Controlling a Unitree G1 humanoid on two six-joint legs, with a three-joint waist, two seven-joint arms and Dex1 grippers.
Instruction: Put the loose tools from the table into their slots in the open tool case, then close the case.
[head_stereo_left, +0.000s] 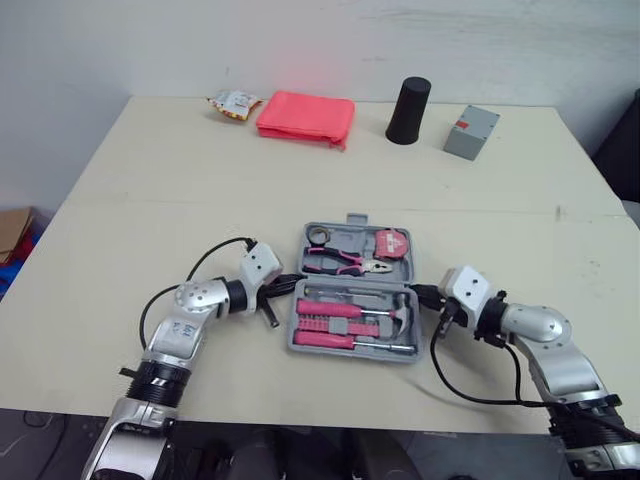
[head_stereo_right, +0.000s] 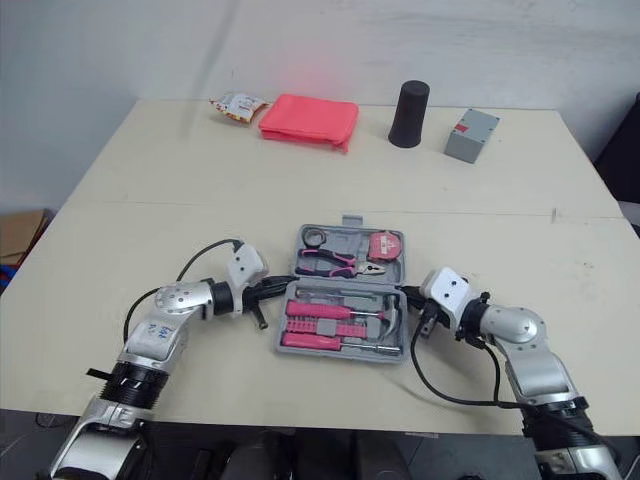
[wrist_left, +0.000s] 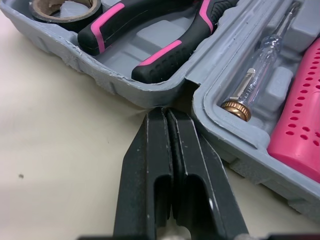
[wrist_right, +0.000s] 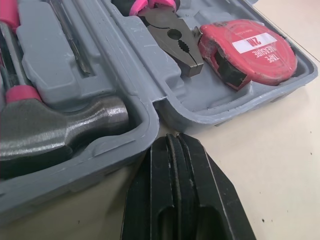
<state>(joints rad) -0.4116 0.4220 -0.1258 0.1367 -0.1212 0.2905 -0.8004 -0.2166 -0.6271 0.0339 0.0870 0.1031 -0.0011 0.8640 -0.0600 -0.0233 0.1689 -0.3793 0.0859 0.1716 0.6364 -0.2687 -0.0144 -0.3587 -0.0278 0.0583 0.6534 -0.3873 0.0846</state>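
Fingers (wrist_left: 150, 165) first: on left gripper (wrist_left: 167, 116), pressed flat together, pinching nothing, tips right up at the notch between the two halves of the tool case (head_stereo_left: 350, 352) on its left side; touching the grey wall or just shy of it, cannot tell. Same story over on right gripper (wrist_right: 173, 141): pressed together, empty, tips low over the table (head_stereo_left: 150, 200), just beside the matching notch on the case's right side. Outward now to the case itself: wide open, flat on the table between the two grippers, near the front edge. Just past the left tips, in the far half, black tape roll (head_stereo_left: 320, 236) and pink-and-black pliers (head_stereo_left: 345, 262); in the near half, clear tester screwdriver (wrist_left: 260, 65) alongside a pink perforated hammer handle. Just past the right tips, hammer (wrist_right: 60, 125) head seated in the near half, pliers' nose and red tape measure (wrist_right: 245, 47) in the far half. Further out, along the table's far edge and well apart from the case: snack packet (head_stereo_left: 233, 103), folded pink cloth (head_stereo_left: 305, 118), black cup (head_stereo_left: 408, 110), small grey box (head_stereo_left: 470, 132).
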